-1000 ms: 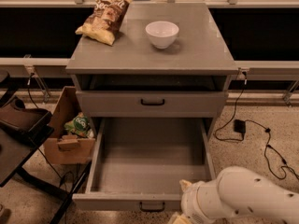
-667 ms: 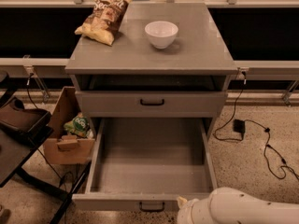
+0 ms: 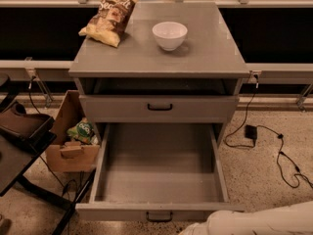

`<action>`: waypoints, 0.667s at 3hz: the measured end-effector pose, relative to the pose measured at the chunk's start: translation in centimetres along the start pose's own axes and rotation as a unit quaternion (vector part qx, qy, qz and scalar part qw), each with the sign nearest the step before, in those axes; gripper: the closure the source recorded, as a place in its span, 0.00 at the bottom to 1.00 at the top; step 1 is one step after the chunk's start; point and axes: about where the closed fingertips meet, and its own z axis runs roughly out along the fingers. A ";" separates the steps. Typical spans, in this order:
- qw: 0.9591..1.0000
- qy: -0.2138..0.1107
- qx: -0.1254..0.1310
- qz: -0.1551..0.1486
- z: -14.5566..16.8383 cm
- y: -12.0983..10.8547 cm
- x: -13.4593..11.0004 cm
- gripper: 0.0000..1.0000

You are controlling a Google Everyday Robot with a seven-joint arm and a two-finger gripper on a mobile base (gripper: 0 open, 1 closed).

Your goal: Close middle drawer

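Well, the gripper (image 3: 191, 229) is out of frame, below, open or shut I cannot tell, likely placed there to push the front of the middle drawer (image 3: 159, 175), which lies pulled far out at lower centre.

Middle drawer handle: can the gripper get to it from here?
Probably yes: the middle drawer stands open toward the white arm, nothing between. The gripper itself is out of frame, below.
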 end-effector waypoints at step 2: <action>0.999 0.004 -0.035 0.034 1.6 1.8 0.8 1.00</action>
